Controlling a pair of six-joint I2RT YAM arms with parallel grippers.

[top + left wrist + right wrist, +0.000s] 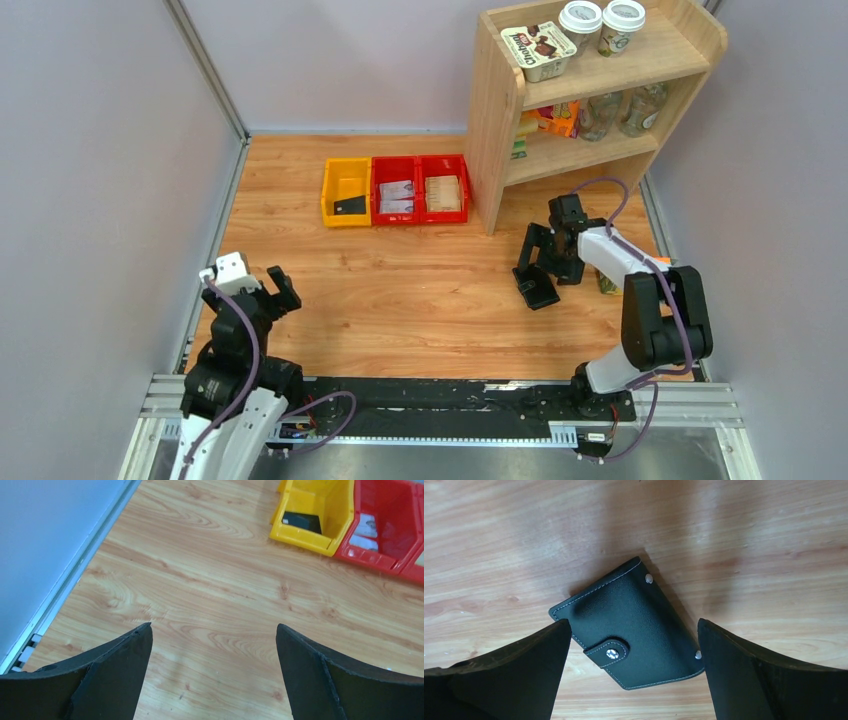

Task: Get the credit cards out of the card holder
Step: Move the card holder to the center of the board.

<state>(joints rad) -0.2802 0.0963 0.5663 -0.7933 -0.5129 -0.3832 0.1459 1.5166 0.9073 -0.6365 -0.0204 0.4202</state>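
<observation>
The card holder (629,622) is a black wallet with pale stitching, lying closed on the wooden table with its strap tab snapped shut. It also shows in the top view (538,288), right of centre. My right gripper (633,630) is open and hangs just above it, fingers either side, not touching. My left gripper (214,632) is open and empty over bare wood at the near left (262,285). One black credit card (302,521) lies in the yellow bin (347,192). Any cards inside the closed wallet are hidden.
Two red bins (420,188) next to the yellow one hold whitish printed cards and a beige stack. A wooden shelf (590,90) with cups, bottles and cartons stands at the back right, close behind the right arm. An orange item (608,283) lies by the right arm. Grey walls enclose the table.
</observation>
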